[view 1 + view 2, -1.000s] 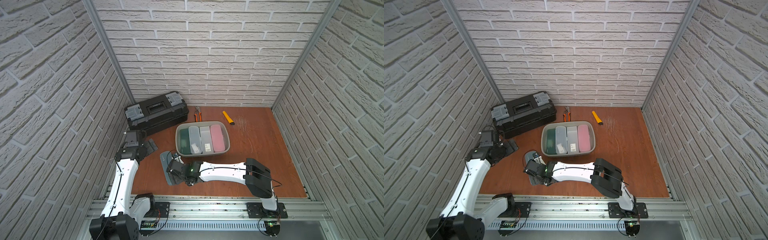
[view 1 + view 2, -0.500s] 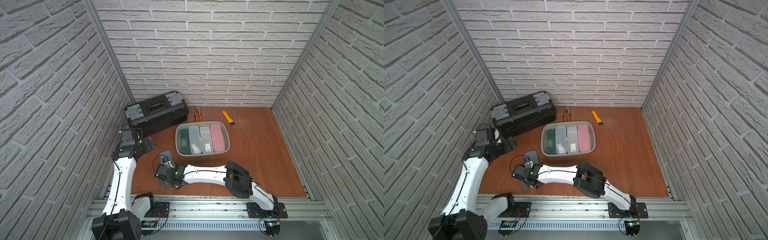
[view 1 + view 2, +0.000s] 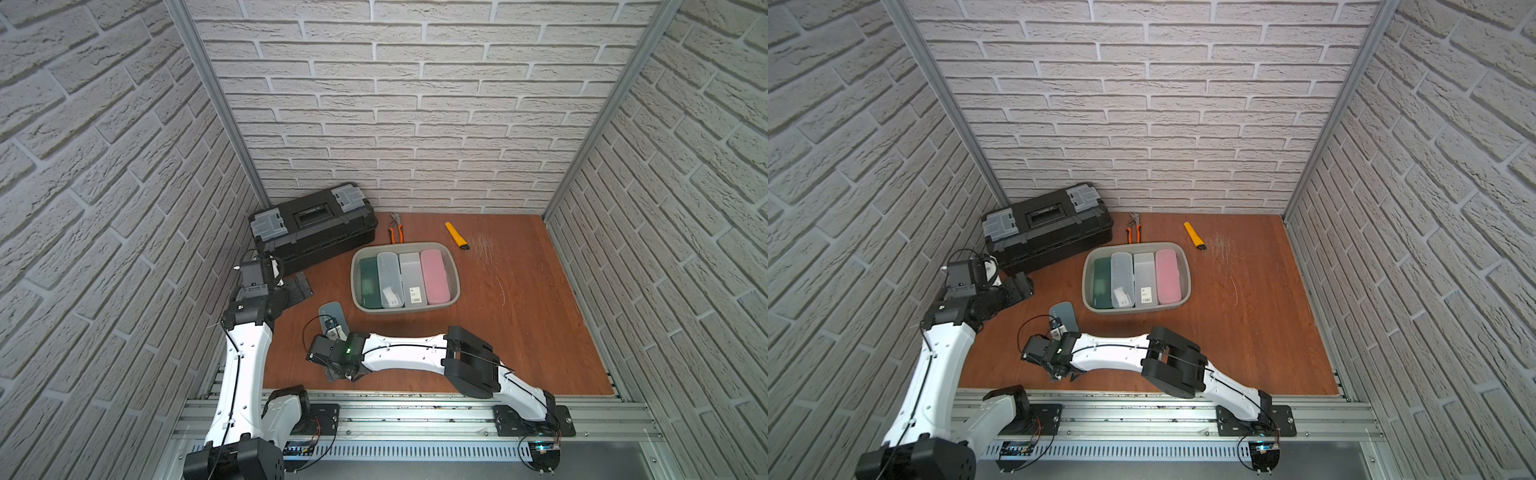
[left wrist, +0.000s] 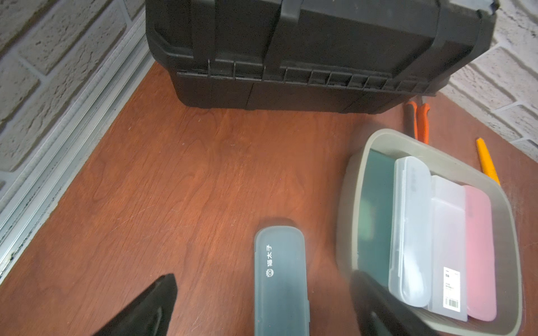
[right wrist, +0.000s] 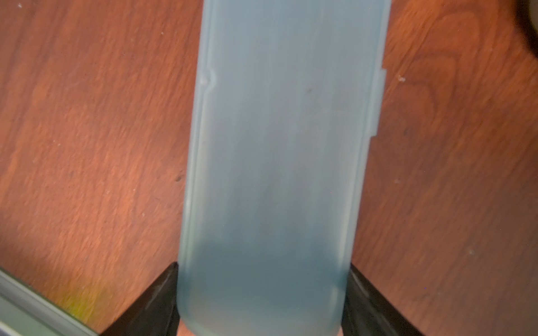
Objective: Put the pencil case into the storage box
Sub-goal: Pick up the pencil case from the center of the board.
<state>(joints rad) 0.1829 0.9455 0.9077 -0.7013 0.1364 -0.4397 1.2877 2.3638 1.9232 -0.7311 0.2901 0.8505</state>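
Right gripper (image 5: pixel 262 266) grips the pencil case (image 5: pixel 276 145) by its long edges, on the surface (image 5: pixel 87 116).
Ahead-left, the left gripper (image 4: pixel 265 277) hangs open; farther ahead-right sits the storage box (image 3: pixel 407 310), well apart.

Both top views look steeply down from high above the near edge of the table (image 3: pixel 519 332) toward the far wall, and they share nearly the whole scene (toolbox (image 3: pixel 316 232) and storage box (image 3: pixel 455 286) included). The left wrist camera sits low at the left, facing the far wall, and shares those two boxes with them. The right wrist camera hangs very close over the pencil case (image 5: pixel 276 145), which the left wrist view also shows.
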